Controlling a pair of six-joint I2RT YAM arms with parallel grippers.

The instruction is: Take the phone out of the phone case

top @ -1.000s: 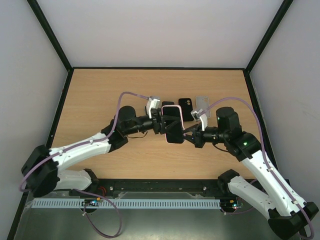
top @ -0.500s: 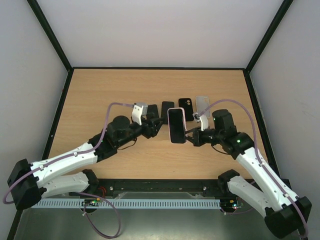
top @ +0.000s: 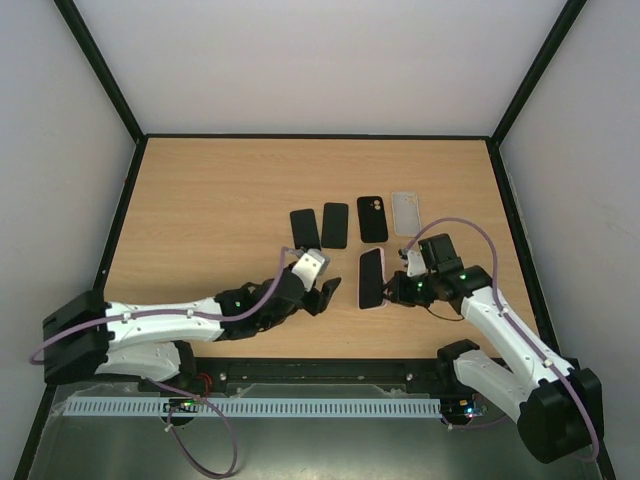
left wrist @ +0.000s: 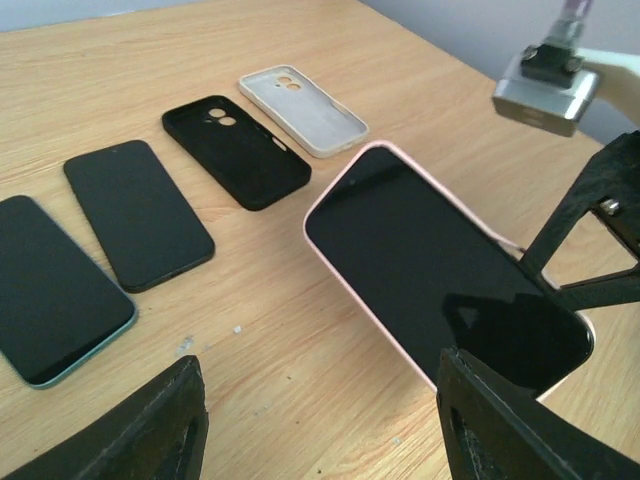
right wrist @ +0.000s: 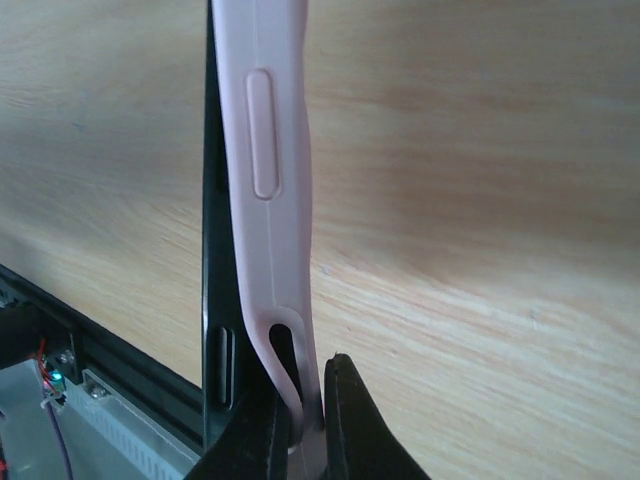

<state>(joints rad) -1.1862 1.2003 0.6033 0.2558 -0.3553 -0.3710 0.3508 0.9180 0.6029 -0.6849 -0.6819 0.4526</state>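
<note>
Retreat is the main change: a second ago both arms met high over the middle of the bench [top: 200,200], with the left hand [top: 328,293] against the phone's left edge. Now you see that hand drawn back and low near the bench's near edge, apart from the phone [left wrist: 440,285]. Its fingers [left wrist: 150,430] stand spread with nothing between them. The right hand [top: 392,289] has also come toward the near edge and brought the phone along. The four things lined up farther back lie as before: a teal-edged phone [top: 305,229], a black phone [top: 334,225], a black case [top: 372,218] and a pale case [top: 406,213].

The phone is partly out of its pink case [right wrist: 265,150], screen up, between the two hands. The right hand pinches the near right end of the case, jaws pressed together on it, as your right wrist view shows from the side. From the left wrist view the phone lies just ahead and to the right of the spread left fingers, not touching them. It reaches away toward the black case and the pale case. You cannot tell from these views whether the phone's far end rests on the bench or hangs just above it.
</note>
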